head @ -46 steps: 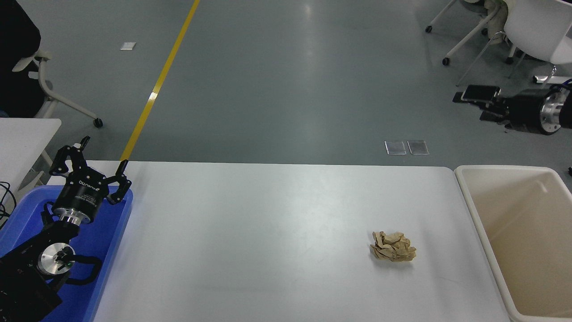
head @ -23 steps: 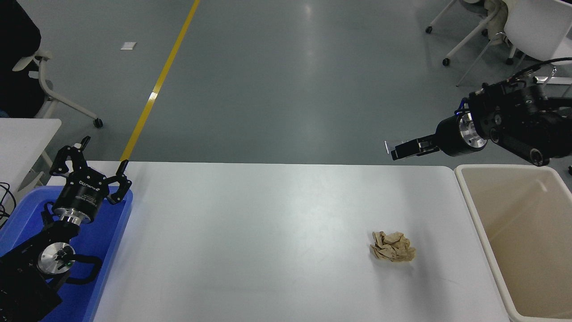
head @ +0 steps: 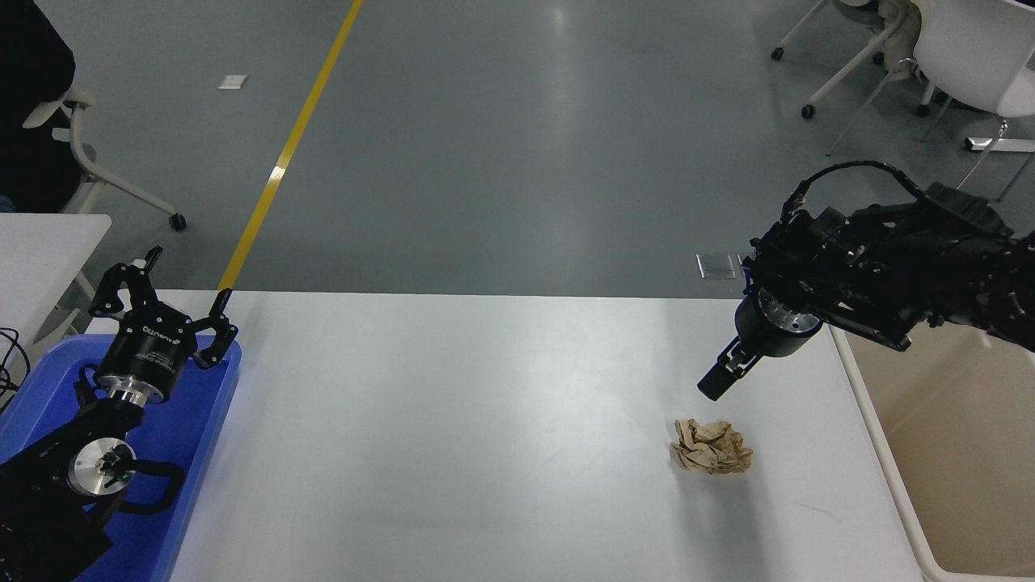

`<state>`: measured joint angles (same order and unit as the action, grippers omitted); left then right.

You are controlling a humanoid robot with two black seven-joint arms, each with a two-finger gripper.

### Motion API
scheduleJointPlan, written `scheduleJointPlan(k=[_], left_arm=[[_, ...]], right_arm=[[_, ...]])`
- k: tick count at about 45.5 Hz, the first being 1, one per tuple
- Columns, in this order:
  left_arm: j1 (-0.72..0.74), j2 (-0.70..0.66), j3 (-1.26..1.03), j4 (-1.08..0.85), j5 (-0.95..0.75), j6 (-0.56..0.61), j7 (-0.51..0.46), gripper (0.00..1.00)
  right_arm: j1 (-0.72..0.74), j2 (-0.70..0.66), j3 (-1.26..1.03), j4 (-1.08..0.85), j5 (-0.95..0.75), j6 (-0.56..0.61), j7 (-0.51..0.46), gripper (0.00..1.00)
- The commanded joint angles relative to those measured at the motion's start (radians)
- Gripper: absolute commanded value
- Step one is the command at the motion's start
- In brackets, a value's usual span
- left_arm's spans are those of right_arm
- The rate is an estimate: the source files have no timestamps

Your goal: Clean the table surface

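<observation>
The right arm has swung in from the right edge and dipped: a second ago its gripper was far back over the floor, half a second ago level and pointing left beyond the tabletop's far edge, and now the right gripper (head: pixel 716 386) points down and to the left over the tabletop (head: pixel 453 420), just above and beyond the paper wad (head: pixel 711 446). That reads as the start of a pickup; the wad is the only litter on the white surface, lying toward its right end, near the beige bin (head: pixel 962 453), so lifting it and dropping it there would likely finish the cleaning.

The arm comes in bent, wrist cocked downward, its cable looping above. The jaws are spread wide, though at this angle they line up as one dark tip; they hold nothing and are apart from the wad.

The left gripper (head: pixel 162 283) stays parked at lower left over the blue tray (head: pixel 202 420), jaws spread wide and empty.
</observation>
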<state>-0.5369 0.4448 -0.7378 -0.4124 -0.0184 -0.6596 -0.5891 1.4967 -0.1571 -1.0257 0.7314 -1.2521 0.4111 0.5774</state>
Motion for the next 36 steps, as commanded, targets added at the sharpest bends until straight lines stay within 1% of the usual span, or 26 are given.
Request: scheduleJointPlan(k=[1,20,25,31,36], left_arm=[[0.000,0.000,0.000,0.000,0.000,0.000,0.000,1.00],[0.000,0.000,0.000,0.000,0.000,0.000,0.000,1.00],[0.000,0.000,0.000,0.000,0.000,0.000,0.000,1.00],[0.000,0.000,0.000,0.000,0.000,0.000,0.000,1.00],[0.000,0.000,0.000,0.000,0.000,0.000,0.000,1.00]], right_arm=[[-0.038,0.018,-0.037,0.023,-0.035,0.000,0.006,0.99],[-0.079,0.074,-0.024,0.016,-0.033,-0.011,0.018,0.99],[-0.093,0.076,-0.016,0.003,-0.032,-0.034,0.016,0.99],[-0.118,0.077,-0.014,-0.043,-0.026,-0.098,0.015,0.99],[-0.124,0.087,-0.016,-0.050,-0.026,-0.100,0.016,0.99]])
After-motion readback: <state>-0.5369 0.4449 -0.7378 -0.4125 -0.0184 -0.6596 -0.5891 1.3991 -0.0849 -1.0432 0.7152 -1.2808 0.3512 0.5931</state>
